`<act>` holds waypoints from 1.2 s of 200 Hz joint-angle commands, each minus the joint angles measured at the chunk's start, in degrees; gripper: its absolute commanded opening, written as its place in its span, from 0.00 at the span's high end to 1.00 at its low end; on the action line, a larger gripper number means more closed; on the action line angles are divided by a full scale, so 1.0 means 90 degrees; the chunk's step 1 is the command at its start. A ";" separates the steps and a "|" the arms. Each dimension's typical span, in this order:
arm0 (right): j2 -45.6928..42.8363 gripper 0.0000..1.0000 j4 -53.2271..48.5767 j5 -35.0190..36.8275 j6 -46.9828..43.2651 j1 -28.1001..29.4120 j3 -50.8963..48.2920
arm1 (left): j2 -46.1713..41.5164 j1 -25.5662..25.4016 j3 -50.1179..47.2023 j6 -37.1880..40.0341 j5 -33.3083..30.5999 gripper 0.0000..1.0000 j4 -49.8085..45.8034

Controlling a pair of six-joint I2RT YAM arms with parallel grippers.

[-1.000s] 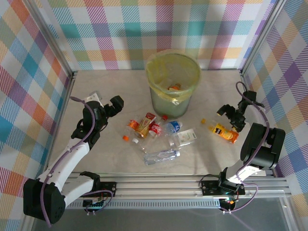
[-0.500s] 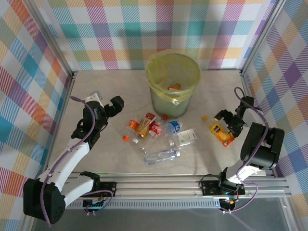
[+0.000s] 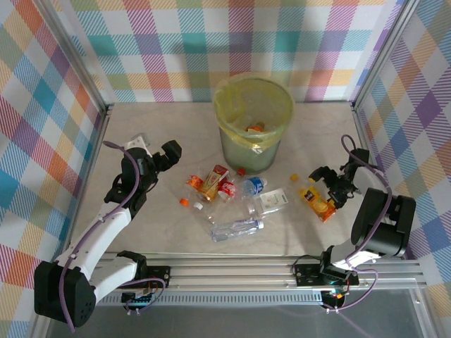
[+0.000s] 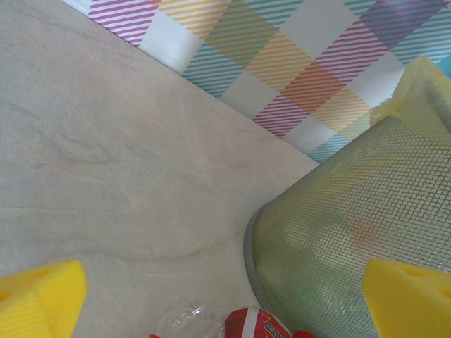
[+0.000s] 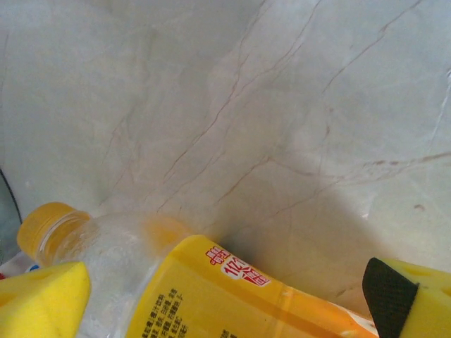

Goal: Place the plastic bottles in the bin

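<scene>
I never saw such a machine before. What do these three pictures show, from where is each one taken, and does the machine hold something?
Two robot arms are bolted to a table, each ending in a two-finger gripper. The wide picture looks down from above: left gripper, right gripper, a lined bin, plastic bottles lying about. The other two come from wrist cameras; the yellow blocks are finger pads. The right gripper hangs open over a yellow-labelled bottle. Neither holds anything.

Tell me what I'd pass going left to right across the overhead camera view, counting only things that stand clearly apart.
left gripper → bin → yellow-labelled bottle
</scene>
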 commanded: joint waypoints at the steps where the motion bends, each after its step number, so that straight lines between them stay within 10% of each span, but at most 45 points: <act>1: -0.0249 0.00 0.0015 -0.0219 0.0200 0.0238 -0.0154 | 0.0075 0.0056 0.0011 0.0012 0.0083 0.00 0.0174; 240: -0.1206 0.00 -0.1916 0.1574 -0.0479 0.2278 0.0425 | 0.0341 0.0056 0.0333 0.0003 0.0376 0.00 0.0071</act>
